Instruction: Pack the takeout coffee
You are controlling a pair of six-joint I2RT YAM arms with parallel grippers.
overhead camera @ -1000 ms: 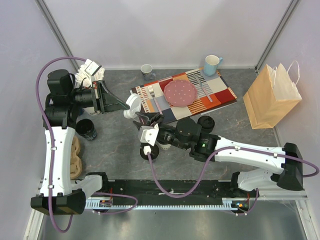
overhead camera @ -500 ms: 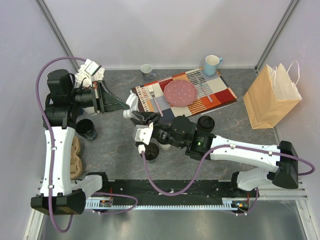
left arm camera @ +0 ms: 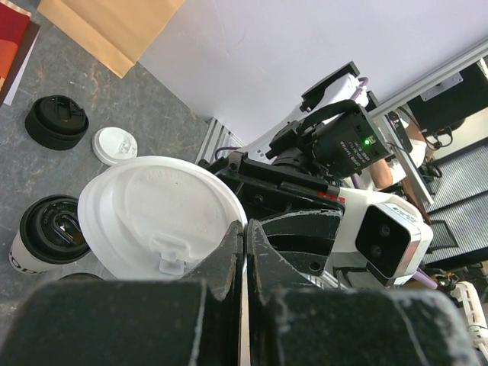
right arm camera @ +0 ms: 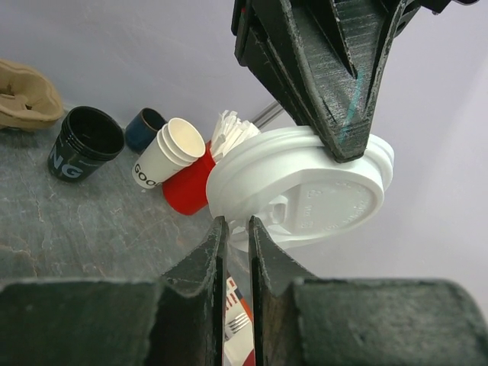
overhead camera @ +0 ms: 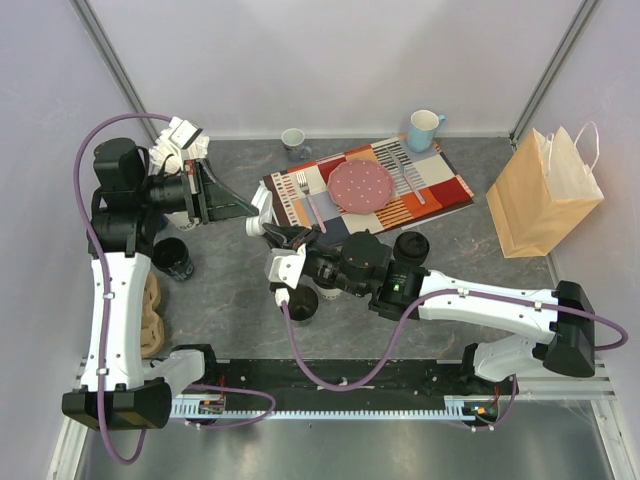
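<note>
A white sip lid (right arm camera: 305, 191) hangs in the air above the table's left middle, tilted. My left gripper (left arm camera: 245, 225) is shut on one edge of its rim. My right gripper (right arm camera: 233, 223) has come in from the opposite side, and its narrow jaws pinch the near rim. In the top view the lid (overhead camera: 264, 208) sits between both grippers. Below it stands a cream-white cup with a black lid (left arm camera: 47, 232). A black paper cup (overhead camera: 175, 258) stands open, with no lid, at the left.
A brown paper bag (overhead camera: 545, 195) stands at the right. A placemat (overhead camera: 440, 195) holds a pink plate, a fork and a knife. A loose black lid (overhead camera: 412, 245), a small white lid (left arm camera: 114, 145), stacked paper cups (right arm camera: 169, 152), a red cup (right arm camera: 187, 187) and a cardboard carrier (overhead camera: 150, 310) lie around.
My right gripper moved slightly left to the lid and its jaws narrowed onto the rim. The left arm stayed put and the lid turned in its gripper.
</note>
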